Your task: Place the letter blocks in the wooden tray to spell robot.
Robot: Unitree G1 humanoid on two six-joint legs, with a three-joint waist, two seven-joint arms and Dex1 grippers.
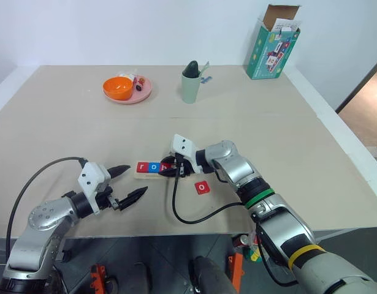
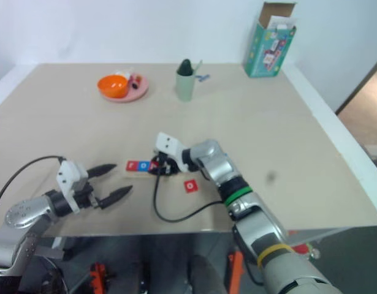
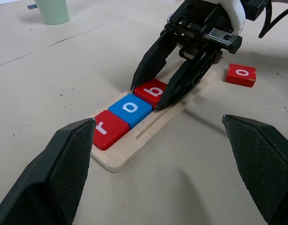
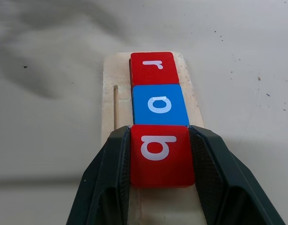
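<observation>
While right tool pinches b block, tray beneath

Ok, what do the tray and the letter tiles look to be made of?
The wooden tray: pale unfinished-looking wood, matte, with a lighter layered-looking edge, possibly plywood. The letter blocks: smooth, evenly coloured red or blue faces with white letters, slightly glossy; painted wood or plastic, I can't tell which.
</observation>
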